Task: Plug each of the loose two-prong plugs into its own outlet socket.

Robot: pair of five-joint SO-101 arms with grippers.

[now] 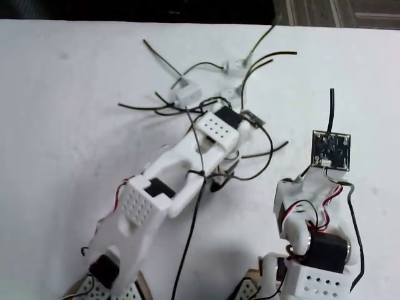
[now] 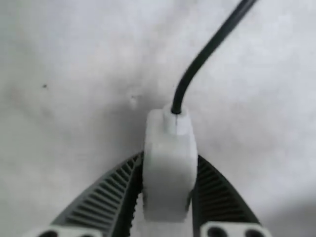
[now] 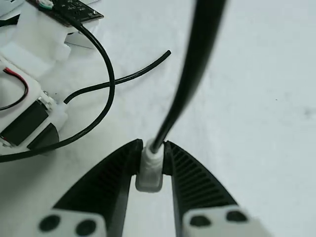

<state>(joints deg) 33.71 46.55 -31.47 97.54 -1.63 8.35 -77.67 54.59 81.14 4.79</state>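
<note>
Cords run straight outward along each grip: left hand clamps a white plug near the loose connectors, right hand clamps a second plug well apart across the tabletop.

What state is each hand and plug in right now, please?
left hand: shut on left plug.
left plug: clamped in that hand, black lead attached.
right hand: shut on right plug.
right plug: clamped in that hand, black lead attached.
white connector: lying on the table, ungripped.
</note>
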